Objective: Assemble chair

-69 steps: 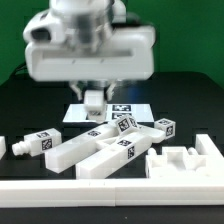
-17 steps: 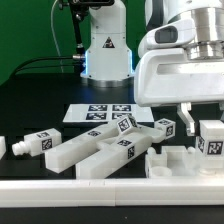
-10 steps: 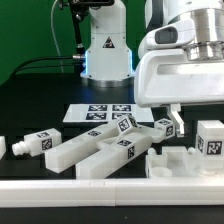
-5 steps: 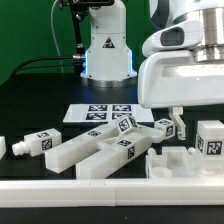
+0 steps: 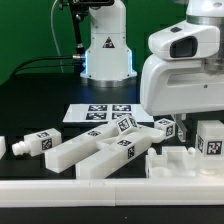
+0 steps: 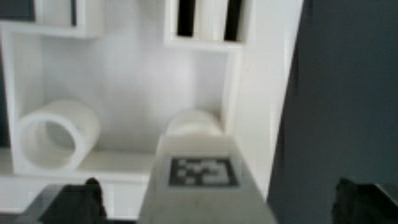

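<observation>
The chair lies in loose white tagged pieces. A small tagged cube (image 5: 210,139) stands on the notched seat frame (image 5: 180,162) at the exterior view's right. My gripper (image 5: 195,122) hovers just above the cube, open. In the wrist view the gripper (image 6: 217,204) is open, with dark fingertips (image 6: 71,200) wide on either side. The tagged cube (image 6: 205,165) rises between them, touching neither. The seat frame (image 6: 107,90) with a round hole lies below it. Two long bars (image 5: 100,150) lie in the middle of the table.
The marker board (image 5: 100,113) lies flat behind the bars. A short tagged piece (image 5: 35,144) sits at the exterior view's left and tagged cubes (image 5: 163,127) beside the bars. A long white border rail (image 5: 100,190) runs along the front. The arm's base (image 5: 105,45) stands at the back.
The gripper carried the cube from the middle to the seat frame, let go of it and opened. Over the last second it has moved a little; the cube stays put.
</observation>
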